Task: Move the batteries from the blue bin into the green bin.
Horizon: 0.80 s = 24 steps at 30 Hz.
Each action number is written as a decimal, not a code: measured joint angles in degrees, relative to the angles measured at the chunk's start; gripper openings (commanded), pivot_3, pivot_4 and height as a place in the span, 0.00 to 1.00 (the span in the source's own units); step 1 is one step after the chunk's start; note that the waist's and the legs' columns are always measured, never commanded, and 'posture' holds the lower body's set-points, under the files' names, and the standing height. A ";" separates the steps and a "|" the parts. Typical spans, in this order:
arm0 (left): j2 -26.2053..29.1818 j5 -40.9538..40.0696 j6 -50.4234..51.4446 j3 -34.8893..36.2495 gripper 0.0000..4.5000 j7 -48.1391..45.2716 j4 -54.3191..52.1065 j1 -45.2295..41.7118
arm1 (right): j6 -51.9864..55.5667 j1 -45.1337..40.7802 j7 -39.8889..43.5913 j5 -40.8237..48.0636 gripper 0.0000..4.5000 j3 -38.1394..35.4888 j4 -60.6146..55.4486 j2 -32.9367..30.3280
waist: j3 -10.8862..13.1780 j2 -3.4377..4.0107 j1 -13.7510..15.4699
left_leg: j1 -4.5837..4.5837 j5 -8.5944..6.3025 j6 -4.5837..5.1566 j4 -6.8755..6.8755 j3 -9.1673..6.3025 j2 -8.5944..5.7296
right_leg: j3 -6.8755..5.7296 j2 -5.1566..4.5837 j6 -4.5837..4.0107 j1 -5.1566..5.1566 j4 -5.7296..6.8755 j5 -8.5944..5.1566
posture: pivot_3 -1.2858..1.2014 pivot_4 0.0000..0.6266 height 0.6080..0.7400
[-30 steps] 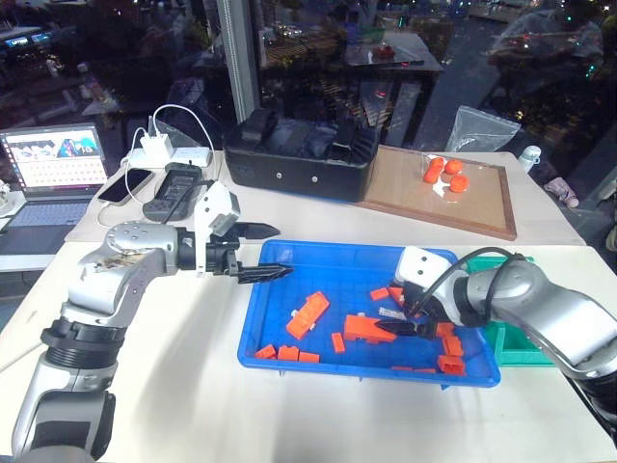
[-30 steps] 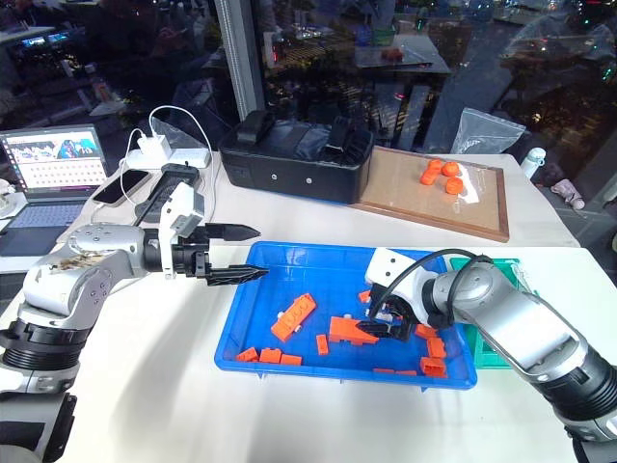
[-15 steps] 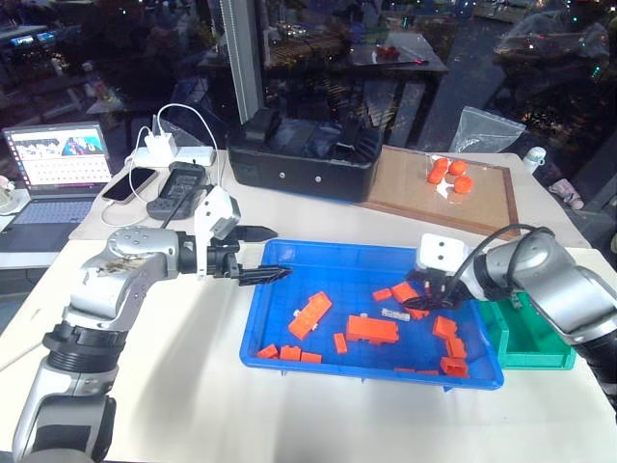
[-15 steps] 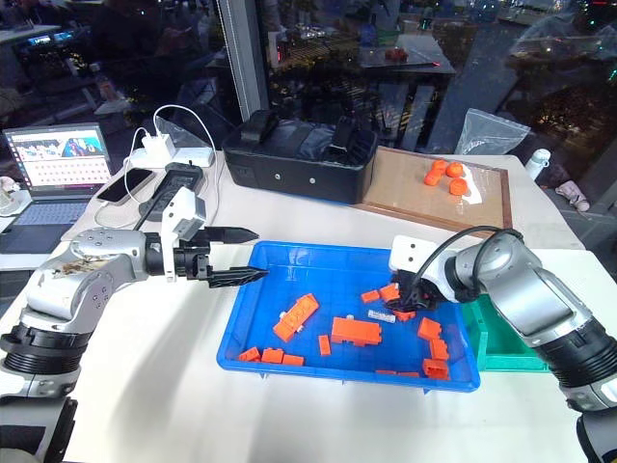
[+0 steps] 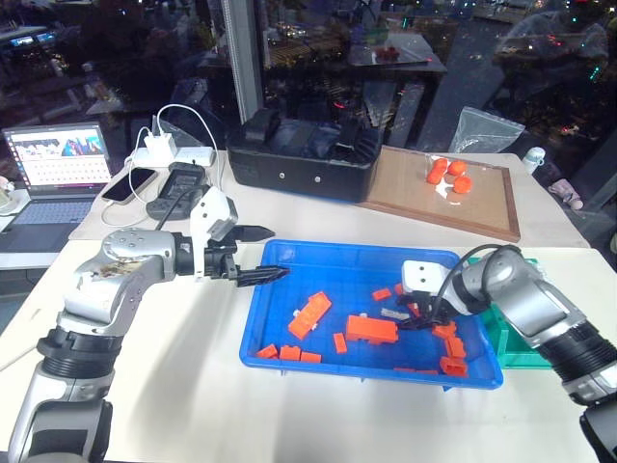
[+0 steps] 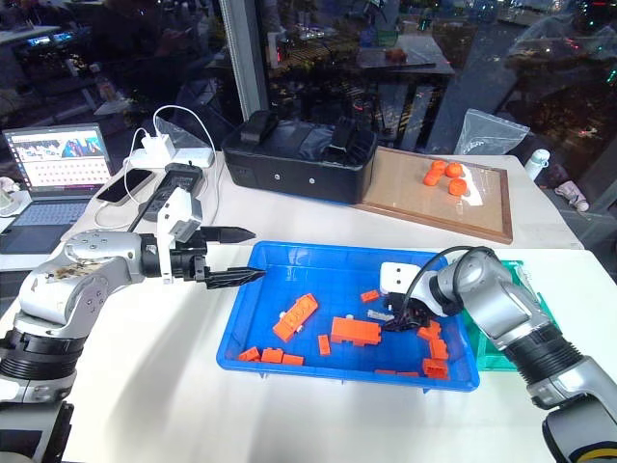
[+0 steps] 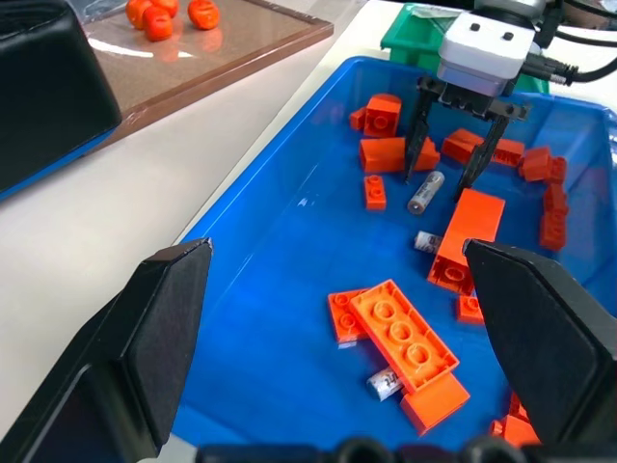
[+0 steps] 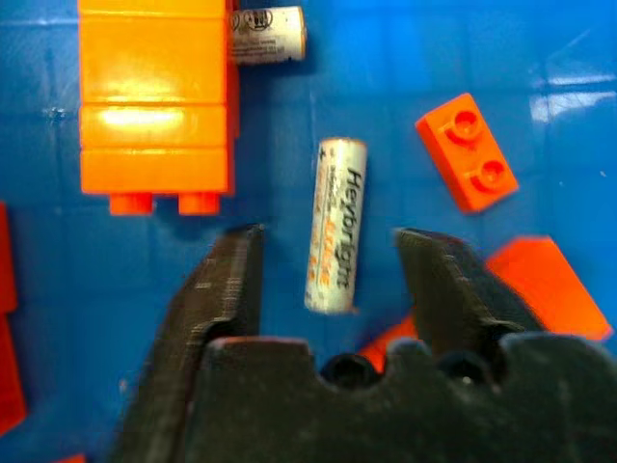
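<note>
Batteries are what must leave the blue bin [image 5: 289, 253], a wide shallow tray across the lower middle of the head views; the green bin [image 5: 525, 342] sits against its right end, low at the right edge. Orange blocks [image 5: 371, 329] lie scattered over the tray floor. The right gripper [image 7: 453, 174] points down into the tray's right half with its two black fingers apart, straddling one battery [image 8: 335, 224] without touching it yet, so it grasps nothing. To do this step well, the fingers should close squarely on the middle of the cylinder's sides, low enough to catch it against the floor, so it does not roll or squirt out, and clear of the large orange block [image 8: 154, 96] just beside it. The left gripper [image 5: 265, 253] hangs over the tray's upper-left corner, fingers spread and empty. The straddled battery is a slim silver-white cylinder with printed lettering, lying flat. A second battery [image 8: 266, 35] lies touching the large block's long side, and a third [image 7: 385, 383] rests by a flat orange plate.
</note>
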 measured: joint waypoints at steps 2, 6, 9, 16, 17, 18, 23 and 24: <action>0.04 -0.02 0.14 0.01 1.00 0.24 -0.29 0.04 | -0.92 0.01 0.07 -1.15 0.10 -0.11 0.22 0.02 | 0.00 0.00 0.04 | 0.03 0.00 0.00 0.02 0.02 0.00 | -0.02 -0.01 0.00 0.01 0.00 0.00 | 0.52 0.24 0.98; 0.05 -0.91 0.85 0.05 1.00 0.13 -0.59 0.05 | -0.14 0.27 0.50 -1.19 0.05 -0.86 -0.56 0.00 | 0.00 0.00 0.02 | 0.04 0.00 0.00 0.02 0.00 0.00 | -0.02 -0.01 0.00 0.05 0.02 0.00 | 0.52 0.24 0.98; -1.13 -4.28 1.40 1.56 1.00 -0.82 -0.77 0.00 | -0.02 0.31 0.75 -1.58 0.05 -1.98 -2.90 -2.78 | 0.02 0.08 0.18 | -0.03 0.00 0.00 0.01 0.00 -0.02 | -0.01 -0.07 0.00 -0.03 0.03 0.00 | 0.52 0.24 0.98; -2.91 -10.08 2.54 2.11 1.00 -4.67 -0.75 -3.81 | 7.52 -2.51 2.60 1.95 0.05 -18.72 -8.08 -18.07 | 0.02 0.18 0.94 | 0.04 0.00 -0.01 -0.02 0.08 -0.04 | -0.09 -0.07 -0.01 -0.04 -0.06 -0.01 | 0.52 0.24 0.98; -3.01 -10.16 2.54 1.76 1.00 -5.44 -0.49 -3.97 | 7.91 -1.87 2.57 1.90 0.05 -20.80 -7.52 -20.29 | 0.02 0.18 1.02 | 0.09 -0.01 -0.01 -0.03 0.14 -0.03 | -0.14 -0.07 -0.03 -0.08 -0.12 -0.02 | 0.52 0.24 0.98; -3.05 -10.16 2.54 1.17 1.00 -6.18 -0.22 -4.12 | 8.37 -0.93 2.43 1.89 0.05 -22.63 -7.08 -21.81 | 0.01 0.16 0.98 | 0.12 -0.01 -0.02 -0.03 0.17 0.00 | -0.14 -0.08 -0.07 -0.07 -0.13 -0.04 | 0.52 0.24 0.98; -3.05 -7.23 -0.63 -4.48 1.00 -11.07 0.60 -5.02 | 9.24 11.12 0.08 1.02 0.05 -28.05 -3.50 -25.23 | -0.03 0.22 1.00 | 0.11 -0.01 -0.01 0.01 0.15 -0.04 | -0.12 -0.16 -0.10 0.22 -0.12 -0.06 | 0.52 0.24 0.98; -3.10 -5.86 -1.84 -5.61 1.00 -11.67 0.93 -5.12 | 9.55 13.36 -1.18 0.56 0.05 -28.45 -3.12 -25.24 | -0.03 0.28 0.96 | 0.10 -0.01 -0.01 0.02 0.13 -0.04 | -0.08 -0.16 -0.10 0.20 -0.12 -0.05 | 0.52 0.24 0.98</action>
